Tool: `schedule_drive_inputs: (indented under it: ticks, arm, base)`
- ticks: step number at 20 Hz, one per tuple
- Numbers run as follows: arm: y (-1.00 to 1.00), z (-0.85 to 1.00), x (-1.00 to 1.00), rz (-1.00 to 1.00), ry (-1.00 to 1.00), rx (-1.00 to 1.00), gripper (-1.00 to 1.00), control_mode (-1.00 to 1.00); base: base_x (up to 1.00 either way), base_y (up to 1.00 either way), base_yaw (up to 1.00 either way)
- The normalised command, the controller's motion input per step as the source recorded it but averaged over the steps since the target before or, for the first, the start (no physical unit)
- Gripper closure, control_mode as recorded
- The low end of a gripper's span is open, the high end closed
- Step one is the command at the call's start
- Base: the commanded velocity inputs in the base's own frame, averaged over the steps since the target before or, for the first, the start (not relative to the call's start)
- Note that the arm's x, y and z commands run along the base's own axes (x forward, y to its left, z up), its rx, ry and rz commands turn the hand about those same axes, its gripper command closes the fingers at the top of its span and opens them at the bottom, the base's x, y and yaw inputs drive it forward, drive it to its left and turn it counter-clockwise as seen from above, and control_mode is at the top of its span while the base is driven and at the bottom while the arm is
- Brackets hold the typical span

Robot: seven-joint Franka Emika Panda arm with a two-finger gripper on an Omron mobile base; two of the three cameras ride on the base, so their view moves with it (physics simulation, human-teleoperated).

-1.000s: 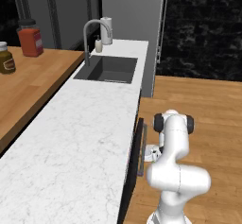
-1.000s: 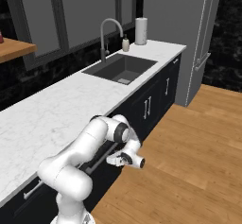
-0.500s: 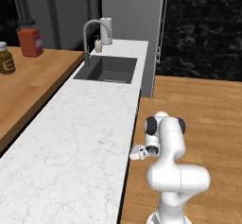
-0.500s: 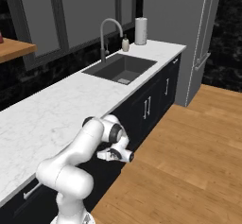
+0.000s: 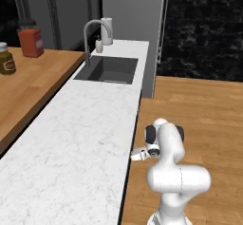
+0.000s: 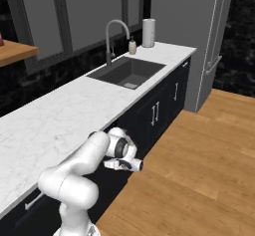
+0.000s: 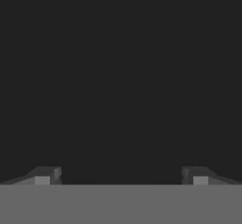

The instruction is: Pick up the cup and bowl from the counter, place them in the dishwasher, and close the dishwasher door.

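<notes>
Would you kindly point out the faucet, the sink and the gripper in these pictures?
faucet (image 6: 115, 33): right base view, on the curved top of its spout.
sink (image 5: 110, 70): left base view, on the dark floor of the basin.
gripper (image 7: 121, 176): hand view, midway between the two fingertips, which stand wide open.

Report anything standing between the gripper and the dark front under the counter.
Nothing visible does. The gripper, jaws open, faces the plain dark front below the counter, and the hand view shows no object between them.
</notes>
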Motion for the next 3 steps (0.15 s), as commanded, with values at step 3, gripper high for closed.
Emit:
schedule_drive_inputs:
  ticks: [3]
  arm:
    - [0.07, 0.00, -0.16, 0.00, -0.04, 0.00, -1.00, -1.00]
  base:
    - [0.00, 0.00, 0.00]
